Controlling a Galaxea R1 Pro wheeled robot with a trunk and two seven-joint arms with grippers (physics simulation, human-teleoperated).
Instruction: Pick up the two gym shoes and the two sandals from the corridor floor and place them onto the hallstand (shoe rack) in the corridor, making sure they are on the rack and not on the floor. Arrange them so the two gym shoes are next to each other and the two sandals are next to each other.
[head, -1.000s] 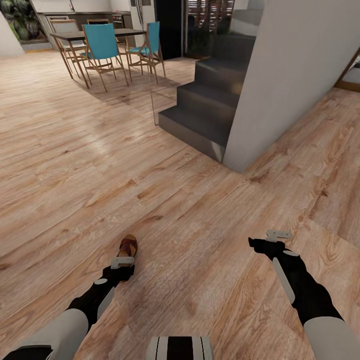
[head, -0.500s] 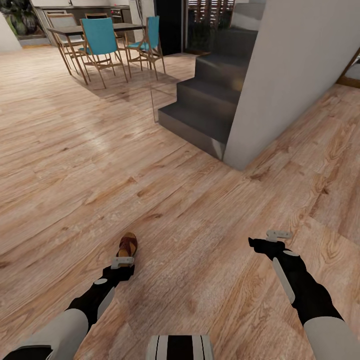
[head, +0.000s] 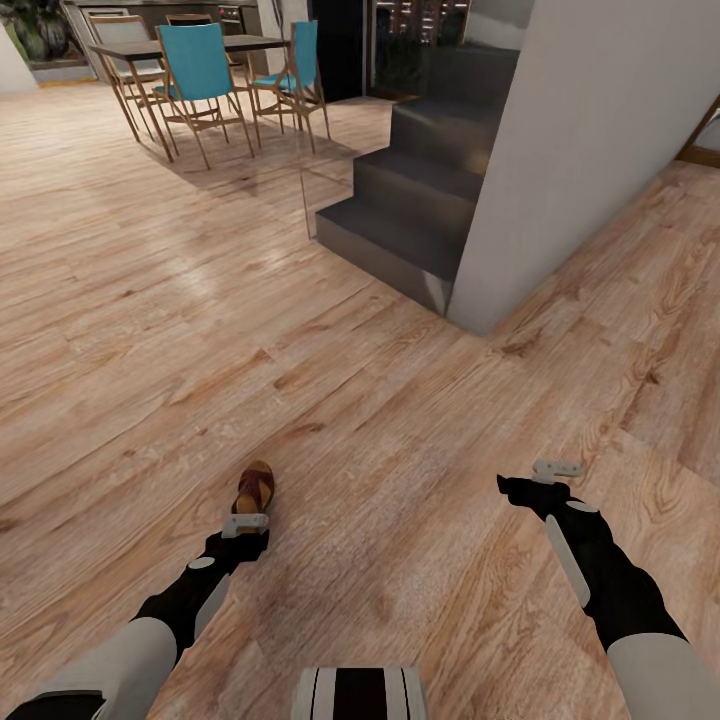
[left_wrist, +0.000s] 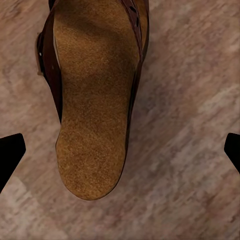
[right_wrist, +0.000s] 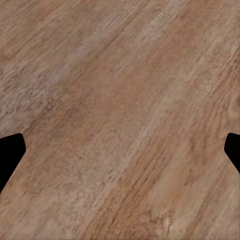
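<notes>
Brown sandal (left_wrist: 92, 100) on plank floor (head: 400, 420), no legible markings

- Your left gripper (head: 245, 522) hangs just over the heel end of a flat dark brown leather-look sandal (head: 254, 487) lying on the light brown wood-grain plank floor (head: 150, 330).
- Your right gripper (head: 545, 478) hovers above bare planks.
- Ahead you have dark grey stairs (head: 405, 215) and teal chairs (head: 200, 85).
</notes>
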